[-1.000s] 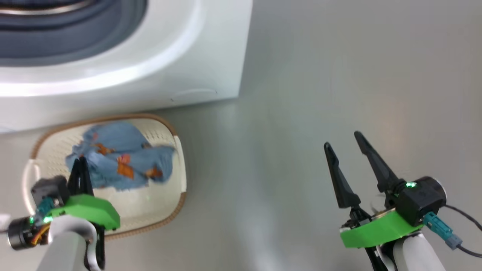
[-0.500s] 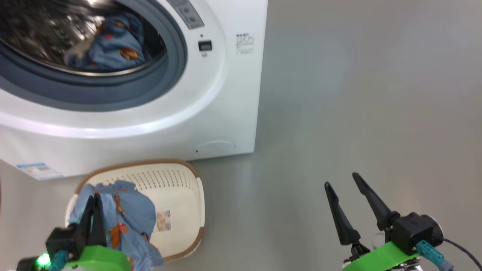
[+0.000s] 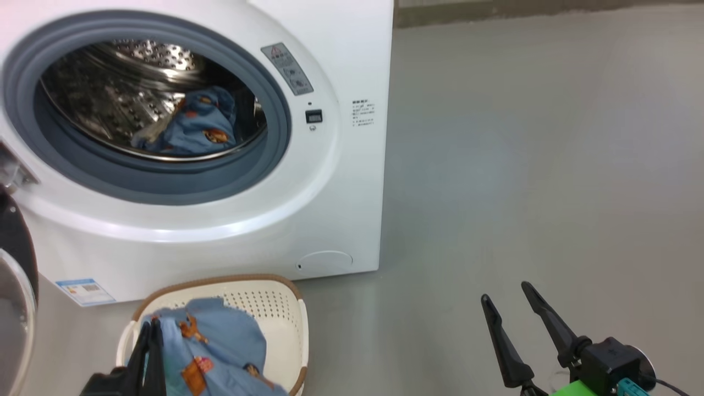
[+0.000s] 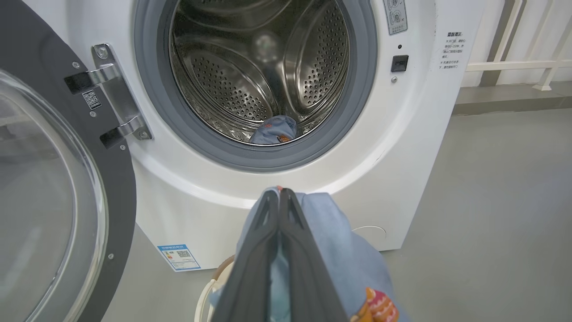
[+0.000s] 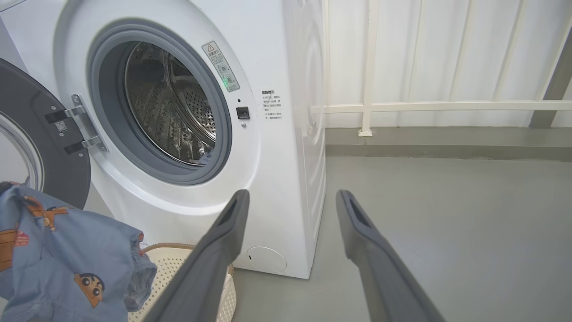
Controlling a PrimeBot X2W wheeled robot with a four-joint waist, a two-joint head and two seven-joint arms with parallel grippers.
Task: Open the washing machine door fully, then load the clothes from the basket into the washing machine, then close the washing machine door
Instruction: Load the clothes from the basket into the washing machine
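The white washing machine (image 3: 335,181) stands with its door (image 4: 53,188) swung wide to the left on its hinge. A light-blue printed garment (image 3: 195,124) lies inside the steel drum. The cream basket (image 3: 275,305) sits on the floor against the machine's foot. My left gripper (image 3: 152,328) is shut on another of the light-blue clothes (image 4: 344,241), which hangs above the basket in front of the machine. My right gripper (image 3: 505,292) hovers open and empty over the floor to the right, its fingers (image 5: 223,232) spread apart.
Grey floor (image 3: 522,165) stretches to the right of the machine. A white railing (image 5: 366,107) and wall run behind it. The open door's glass bowl (image 4: 40,210) bulges out at the left, close to my left arm.
The head camera has tilted up from the basket to the drum opening. My left gripper, shut on the blue garment, has raised it from the basket. The right gripper stays open.
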